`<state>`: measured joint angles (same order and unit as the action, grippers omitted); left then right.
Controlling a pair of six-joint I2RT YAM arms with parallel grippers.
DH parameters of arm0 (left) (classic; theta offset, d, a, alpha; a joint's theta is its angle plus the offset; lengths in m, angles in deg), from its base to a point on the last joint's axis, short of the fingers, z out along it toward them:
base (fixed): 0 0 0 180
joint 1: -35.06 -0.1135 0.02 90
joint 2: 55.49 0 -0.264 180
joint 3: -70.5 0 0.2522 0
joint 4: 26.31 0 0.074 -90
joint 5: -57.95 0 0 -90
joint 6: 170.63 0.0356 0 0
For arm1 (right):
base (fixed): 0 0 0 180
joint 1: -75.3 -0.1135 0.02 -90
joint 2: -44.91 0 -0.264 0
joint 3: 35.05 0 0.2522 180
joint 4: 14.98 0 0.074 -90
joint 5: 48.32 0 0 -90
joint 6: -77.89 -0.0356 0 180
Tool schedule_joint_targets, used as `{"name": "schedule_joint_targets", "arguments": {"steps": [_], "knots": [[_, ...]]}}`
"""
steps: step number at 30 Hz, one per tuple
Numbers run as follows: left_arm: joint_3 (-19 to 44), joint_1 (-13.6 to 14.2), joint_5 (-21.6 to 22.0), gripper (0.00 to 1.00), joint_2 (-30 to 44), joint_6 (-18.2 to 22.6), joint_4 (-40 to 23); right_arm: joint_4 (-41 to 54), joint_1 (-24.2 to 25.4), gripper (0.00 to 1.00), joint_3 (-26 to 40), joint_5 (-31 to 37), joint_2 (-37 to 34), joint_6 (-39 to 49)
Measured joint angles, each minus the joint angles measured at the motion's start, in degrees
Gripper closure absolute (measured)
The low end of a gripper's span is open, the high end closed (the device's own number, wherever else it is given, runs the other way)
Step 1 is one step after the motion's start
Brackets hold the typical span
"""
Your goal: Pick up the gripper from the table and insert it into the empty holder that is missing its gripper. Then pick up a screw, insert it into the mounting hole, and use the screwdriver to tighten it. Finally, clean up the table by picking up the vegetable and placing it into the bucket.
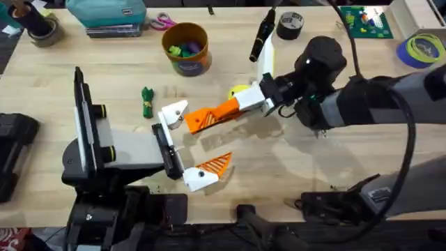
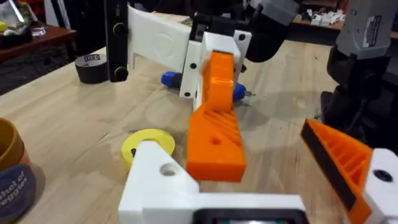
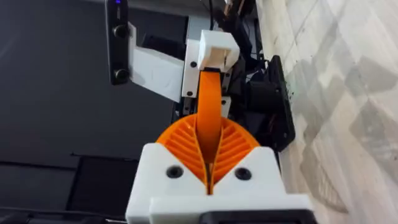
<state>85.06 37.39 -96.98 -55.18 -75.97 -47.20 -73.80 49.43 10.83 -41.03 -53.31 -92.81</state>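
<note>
While the overhead view looks down, the right gripper (image 1: 233, 108) is clamped on the gripper (image 1: 209, 116), whose tip touches the holder (image 1: 173, 111), with the vegetable (image 1: 147, 101) just beside the holder and the bucket (image 1: 186, 49) beyond it. From the left wrist, the left gripper (image 2: 249, 180) stands wide apart and empty, the orange wedge against the holder, the screwdriver (image 2: 177, 81) behind. From the right wrist, both pads pinch the wedge.
</note>
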Motion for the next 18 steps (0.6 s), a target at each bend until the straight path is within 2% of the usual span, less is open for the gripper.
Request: {"name": "schedule_joint_targets", "arguments": {"steps": [18], "knots": [[0.0, 0.0, 0.0, 0.015, 0.0, 0.0, 0.0, -1.8, -1.7, 0.992, 0.0, 0.4, 0.0, -2.5]]}}
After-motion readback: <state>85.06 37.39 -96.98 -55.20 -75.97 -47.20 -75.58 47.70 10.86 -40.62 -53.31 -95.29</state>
